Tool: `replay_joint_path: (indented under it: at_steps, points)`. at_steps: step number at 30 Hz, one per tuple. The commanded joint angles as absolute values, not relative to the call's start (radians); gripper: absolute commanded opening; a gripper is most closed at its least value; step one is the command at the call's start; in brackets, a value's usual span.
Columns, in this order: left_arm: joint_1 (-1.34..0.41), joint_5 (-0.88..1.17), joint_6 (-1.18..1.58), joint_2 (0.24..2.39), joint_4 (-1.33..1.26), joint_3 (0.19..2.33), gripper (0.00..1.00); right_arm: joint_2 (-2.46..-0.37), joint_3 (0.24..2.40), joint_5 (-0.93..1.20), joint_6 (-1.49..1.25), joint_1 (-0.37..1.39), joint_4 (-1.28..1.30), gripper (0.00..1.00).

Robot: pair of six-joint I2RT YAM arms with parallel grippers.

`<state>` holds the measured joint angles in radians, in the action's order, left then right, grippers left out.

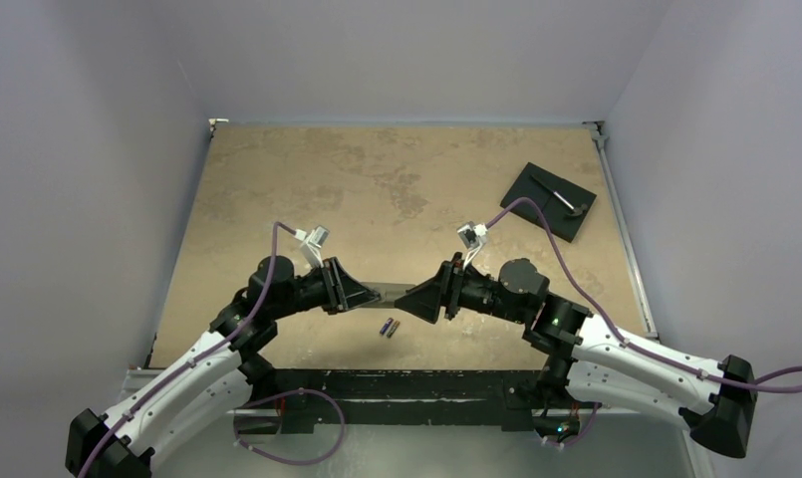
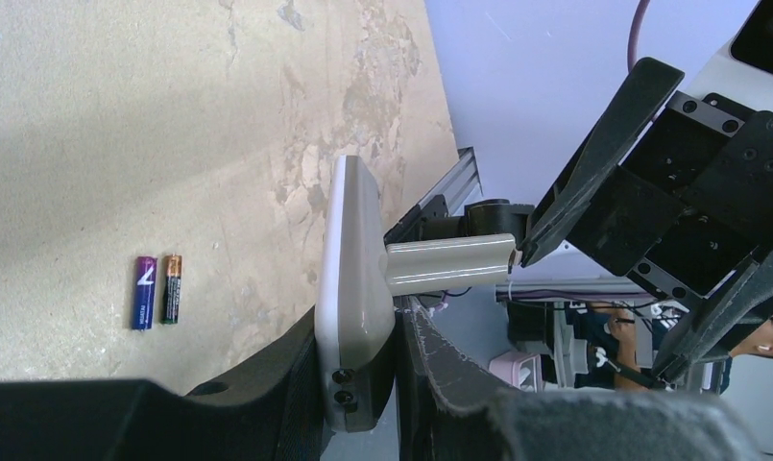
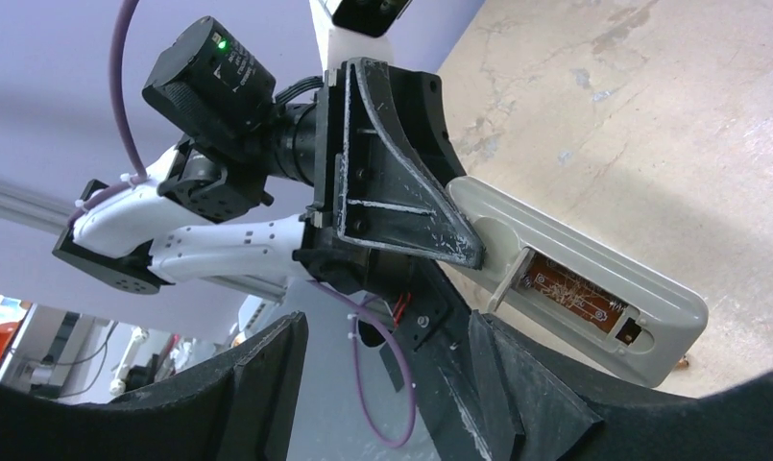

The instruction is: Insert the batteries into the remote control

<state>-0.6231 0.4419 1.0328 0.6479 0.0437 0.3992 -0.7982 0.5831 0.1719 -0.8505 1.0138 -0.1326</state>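
My left gripper (image 1: 362,291) is shut on the remote control (image 2: 353,269) and holds it on edge above the table, its grey back facing the right arm. The battery bay (image 3: 576,293) is uncovered and shows a brown circuit board. The grey cover strip (image 2: 449,264) sticks out sideways from the remote. My right gripper (image 3: 392,384) is open with nothing between its fingers; one fingertip (image 2: 534,245) touches the strip's free end. The two batteries (image 1: 389,327) lie side by side on the table below the grippers, a purple one (image 2: 144,292) and a dark one (image 2: 172,288).
A black square plate (image 1: 548,199) with a small tool on it lies at the back right of the tan table (image 1: 377,179). A metal rail (image 1: 626,249) runs along the table's right edge. Purple cables loop from both wrists.
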Motion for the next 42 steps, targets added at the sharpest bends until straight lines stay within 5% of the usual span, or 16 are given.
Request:
replay_joint_path:
  at_steps: [1,42]
  points:
    - [-0.628,0.459,1.032,0.637,-0.018,0.433,0.00,-0.809,0.600,0.172,-0.856,1.017,-0.140,0.70]
    - [-0.629,0.322,0.913,0.745,0.097,0.473,0.00,-0.801,0.593,0.053,-0.780,1.017,0.096,0.73]
